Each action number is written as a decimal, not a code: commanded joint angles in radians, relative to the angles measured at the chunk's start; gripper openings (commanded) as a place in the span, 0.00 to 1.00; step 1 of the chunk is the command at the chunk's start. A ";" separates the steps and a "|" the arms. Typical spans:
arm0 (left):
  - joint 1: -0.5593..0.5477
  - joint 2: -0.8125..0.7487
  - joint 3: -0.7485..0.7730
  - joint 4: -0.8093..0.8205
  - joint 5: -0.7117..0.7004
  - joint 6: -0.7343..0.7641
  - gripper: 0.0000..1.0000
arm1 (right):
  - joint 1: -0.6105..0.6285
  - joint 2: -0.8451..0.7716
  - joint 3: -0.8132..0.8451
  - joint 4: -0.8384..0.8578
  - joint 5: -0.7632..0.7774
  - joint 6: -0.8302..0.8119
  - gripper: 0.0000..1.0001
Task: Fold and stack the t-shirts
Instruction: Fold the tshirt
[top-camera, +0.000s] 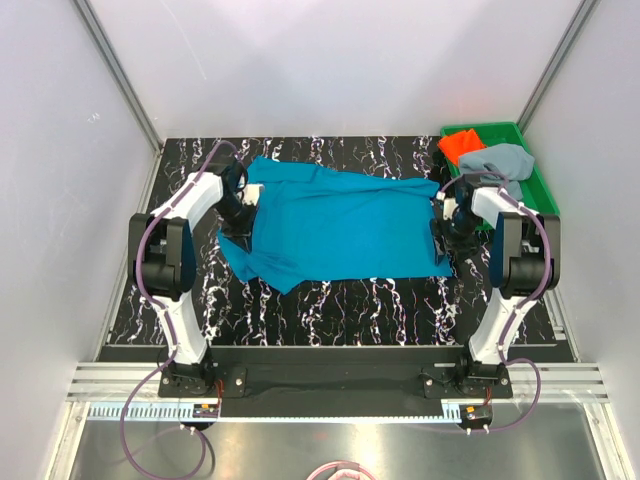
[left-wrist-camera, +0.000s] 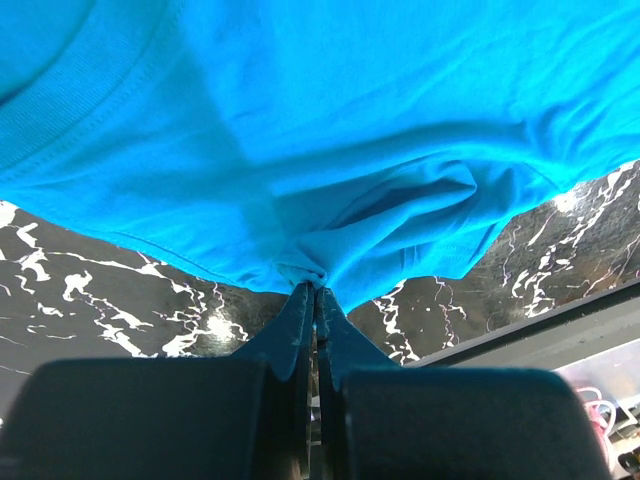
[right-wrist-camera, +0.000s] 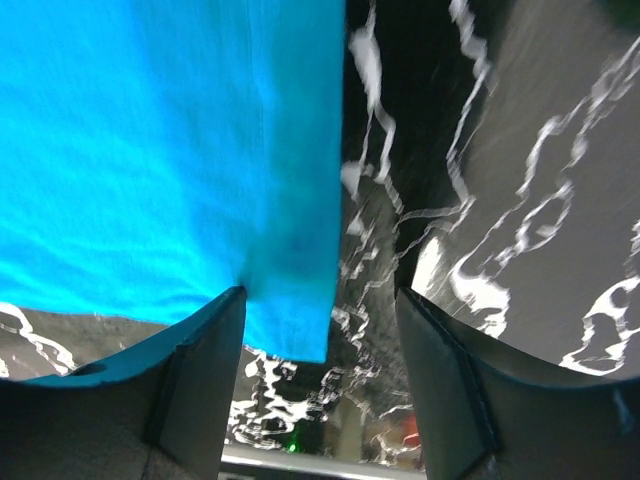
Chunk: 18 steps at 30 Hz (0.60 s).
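We see the left gripper (left-wrist-camera: 315, 292) clamped on the teal t-shirt (left-wrist-camera: 300, 130), the right gripper (right-wrist-camera: 320, 297) open around a sliver of hem that may slip free.

A robotics laboratory is indicated, more exactly an enclosed test cell. The workspace is walled in by plain white panels (top-camera: 330, 60) framed with aluminium struts (top-camera: 117, 75). The left arm (top-camera: 165, 260) and the right arm (top-camera: 520, 260) are bolted by a slotted metal rail (top-camera: 110, 380) at the near edge of a black marbled table (top-camera: 340, 310), where a teal-blue t-shirt (top-camera: 340, 225) is spread. Purple cables (top-camera: 123, 425) are looped from the bases, and a graduated strip (top-camera: 340, 412) is fixed along the front. These are bench fittings, not household ones.
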 joint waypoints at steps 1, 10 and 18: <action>-0.001 -0.030 0.045 0.008 -0.009 0.005 0.00 | -0.003 -0.054 -0.056 -0.081 -0.038 0.024 0.69; -0.001 -0.028 0.055 0.014 -0.004 -0.002 0.00 | -0.003 -0.095 -0.126 -0.065 -0.038 0.031 0.66; -0.001 -0.047 0.033 0.019 -0.004 -0.002 0.00 | -0.003 -0.049 -0.104 -0.025 -0.050 0.042 0.64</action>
